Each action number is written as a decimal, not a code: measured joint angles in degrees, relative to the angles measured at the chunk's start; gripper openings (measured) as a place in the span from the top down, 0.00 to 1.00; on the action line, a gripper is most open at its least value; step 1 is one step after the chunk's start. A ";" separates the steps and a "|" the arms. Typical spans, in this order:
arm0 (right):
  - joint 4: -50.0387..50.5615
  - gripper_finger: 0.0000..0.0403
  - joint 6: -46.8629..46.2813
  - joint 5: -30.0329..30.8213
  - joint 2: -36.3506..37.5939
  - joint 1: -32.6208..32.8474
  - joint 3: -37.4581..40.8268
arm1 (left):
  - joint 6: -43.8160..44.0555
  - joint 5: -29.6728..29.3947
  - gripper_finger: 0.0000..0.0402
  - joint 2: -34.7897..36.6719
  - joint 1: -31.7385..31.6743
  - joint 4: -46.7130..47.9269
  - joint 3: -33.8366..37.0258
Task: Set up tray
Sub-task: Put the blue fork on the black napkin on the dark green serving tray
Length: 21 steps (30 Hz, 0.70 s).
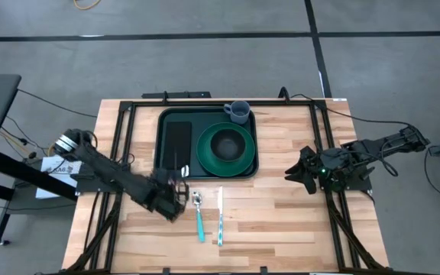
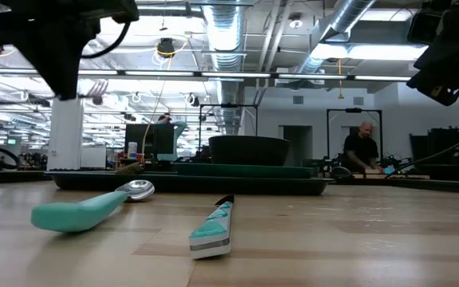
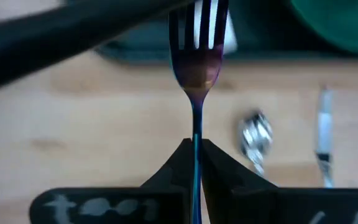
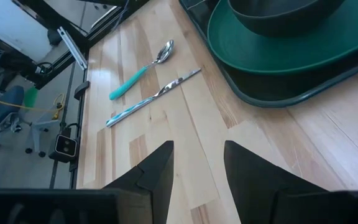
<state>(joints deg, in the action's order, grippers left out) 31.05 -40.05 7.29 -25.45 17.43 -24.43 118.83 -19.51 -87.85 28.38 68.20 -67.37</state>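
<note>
Overhead, a light wooden table (image 1: 281, 221) fills the middle of the view, with a dark robot arm reaching in from each side. On its far half, toward twelve o'clock, lies the large dark green tray (image 1: 162, 145), long side running left to right. Inside the tray, a narrow black napkin (image 1: 177, 145) lies at its nine o'clock end, and a round green plate (image 1: 207, 156) sits at its three o'clock end with a dark bowl (image 1: 228, 143) on top. A grey-blue mug (image 1: 237, 112) stands in the tray's corner at about one o'clock.

Just off the tray's near rim, toward six o'clock, a spoon (image 1: 198, 217) with a teal handle and a knife (image 1: 220, 216) with a teal handle lie side by side on the bare wood, the spoon at nine o'clock of the knife, close but not touching.

At about eight o'clock of the tray, the left gripper (image 1: 176, 200) hangs above the wood beside the spoon. Its fingers (image 3: 173, 171) are clenched on the thin stem of a fork (image 3: 197, 62), tines pointing toward the tray.

Well apart, at the table's three o'clock edge, the right gripper (image 1: 295, 173) waits, its fingers (image 4: 157, 168) spread and holding nothing.
</note>
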 joint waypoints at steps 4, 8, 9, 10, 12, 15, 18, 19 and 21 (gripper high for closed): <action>-0.13 0.67 0.00 0.02 -0.02 0.00 0.00 | -6.08 -0.23 1.00 6.21 -6.17 9.03 0.35; -0.17 0.67 -0.01 0.02 -0.02 0.00 0.00 | -15.62 -0.43 1.00 13.53 -15.03 9.01 3.75; -0.17 0.67 -0.01 0.02 -0.02 0.00 0.00 | -17.92 -0.42 1.00 15.11 -17.59 8.97 4.60; -0.17 0.67 -0.02 0.02 -0.02 0.00 0.00 | -20.17 -0.46 1.00 16.64 -20.10 8.72 5.55; -0.17 0.67 -0.44 0.05 -0.02 0.00 0.00 | -24.95 -0.46 1.00 18.84 -25.07 7.85 7.34; -0.17 0.67 -0.55 0.07 -0.02 0.00 0.00 | -33.02 0.71 1.00 21.02 -32.30 4.65 9.57; -0.15 0.67 -1.93 0.11 -0.02 0.00 0.00 | -42.17 3.70 1.00 21.15 -39.44 -1.89 12.24; -0.15 0.67 -2.52 0.13 -0.02 0.00 0.00 | -45.10 4.70 1.00 21.03 -41.75 -3.60 13.06; -0.15 0.67 -3.61 0.13 -0.02 0.00 0.00 | -49.29 5.85 1.00 20.13 -45.85 -7.02 14.51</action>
<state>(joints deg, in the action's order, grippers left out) 30.89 -43.66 7.42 -25.47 17.43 -24.43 69.55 -13.66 -67.72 -17.46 61.19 -52.87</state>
